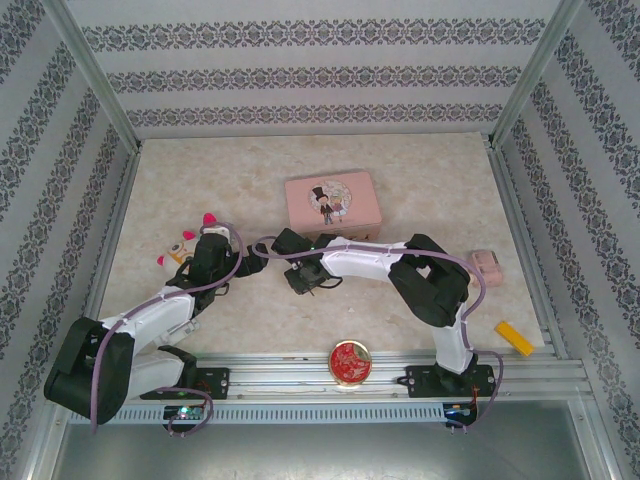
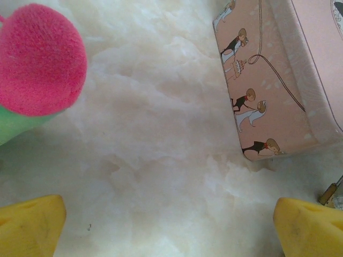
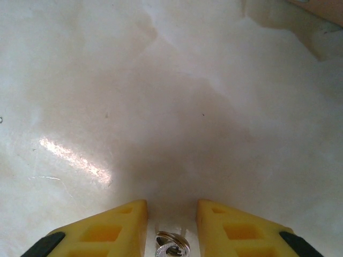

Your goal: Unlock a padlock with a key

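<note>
Pale marble surface (image 3: 161, 80): my right gripper (image 3: 171, 210) stands narrowly parted around the key (image 3: 172, 245) at 6 o'clock. I can't tell if it's pinched, and a loose hold could drop it. The left gripper (image 2: 171, 230) is wide open and empty.

Silvery key (image 3: 171, 245) sits within the right gripper (image 3: 171, 206); brass padlock (image 2: 328, 195) lies near the pink box (image 2: 278, 69).
</note>
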Available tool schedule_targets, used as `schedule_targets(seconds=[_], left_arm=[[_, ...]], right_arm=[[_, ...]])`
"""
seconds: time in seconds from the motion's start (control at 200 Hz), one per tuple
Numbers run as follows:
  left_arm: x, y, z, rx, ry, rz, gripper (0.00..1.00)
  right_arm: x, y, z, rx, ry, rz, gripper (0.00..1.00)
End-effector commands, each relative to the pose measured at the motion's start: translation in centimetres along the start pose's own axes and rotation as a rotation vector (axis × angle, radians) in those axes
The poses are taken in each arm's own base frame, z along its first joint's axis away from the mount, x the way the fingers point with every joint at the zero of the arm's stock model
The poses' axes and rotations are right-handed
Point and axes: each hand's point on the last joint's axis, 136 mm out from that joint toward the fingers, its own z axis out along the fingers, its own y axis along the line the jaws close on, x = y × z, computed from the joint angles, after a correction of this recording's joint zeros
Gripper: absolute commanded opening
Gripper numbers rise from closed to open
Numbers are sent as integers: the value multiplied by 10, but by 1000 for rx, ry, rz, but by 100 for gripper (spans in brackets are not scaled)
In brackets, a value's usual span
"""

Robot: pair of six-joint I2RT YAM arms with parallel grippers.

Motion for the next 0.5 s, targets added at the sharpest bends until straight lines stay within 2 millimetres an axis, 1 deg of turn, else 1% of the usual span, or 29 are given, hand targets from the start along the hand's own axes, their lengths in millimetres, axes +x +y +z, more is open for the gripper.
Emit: schedule_targets(seconds=[0.0, 0.215, 0.305, 0.4, 0.495], left_arm=[[-5, 3, -2, -9, -11, -22, 99], [-6, 3, -2, -4, -9, -30, 99], [-6, 3, -3, -3, -9, -30, 99], [-6, 3, -3, -3, -10, -31, 99], [-5, 3, -3, -2, -9, -28, 99]], right_arm=[[19, -3, -2, 3, 63, 15, 30], [21, -4, -5, 8, 68, 25, 26], [22, -4, -9, 8, 63, 33, 21], [22, -5, -12, 11, 52, 38, 11], [19, -6, -15, 14, 32, 48, 4]])
